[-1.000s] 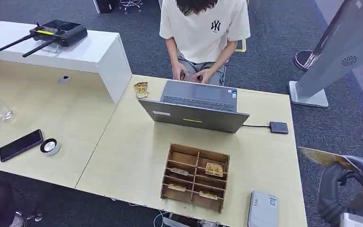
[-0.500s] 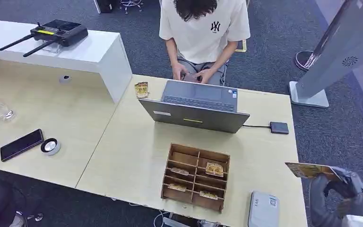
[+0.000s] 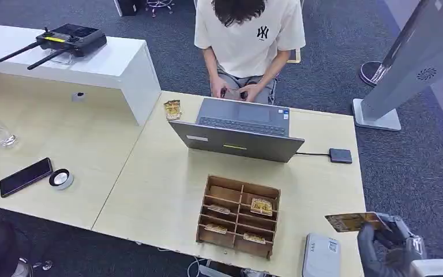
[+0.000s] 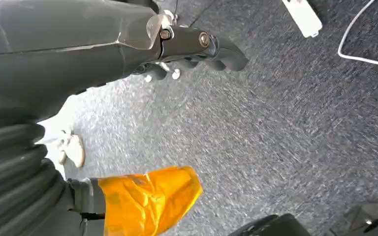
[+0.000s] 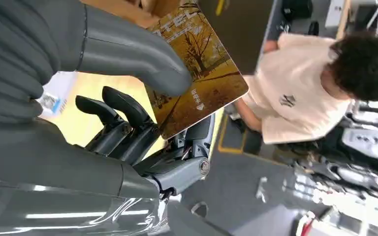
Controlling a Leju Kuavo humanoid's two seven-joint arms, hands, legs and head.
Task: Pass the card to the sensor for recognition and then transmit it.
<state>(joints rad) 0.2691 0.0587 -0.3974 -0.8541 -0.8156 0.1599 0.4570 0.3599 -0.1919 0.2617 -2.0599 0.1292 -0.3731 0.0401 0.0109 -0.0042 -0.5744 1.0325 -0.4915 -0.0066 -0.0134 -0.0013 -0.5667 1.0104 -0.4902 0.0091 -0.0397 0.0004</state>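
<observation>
Our right hand (image 3: 387, 242) is cut off at the lower right corner of the head view, so we see little beyond its grey thumb and dark fingers. They are clamped on the card (image 3: 355, 221), a thin, glossy rectangle printed with golden autumn trees, held nearly flat across the table's (image 3: 161, 190) right edge and above the sensor (image 3: 321, 255), a pale grey rounded box partly cropped at the bottom edge. In the right wrist view the thick thumb (image 5: 128, 49) presses the card's (image 5: 197, 73) printed face while darker fingers (image 5: 123, 123) back it from beneath; the small lettering on it is too blurred to read. Our left hand (image 4: 187, 49) hangs over speckled grey carpet with its fingers extended and nothing in them. A slotted wooden tray (image 3: 239, 216) holds more cards.
</observation>
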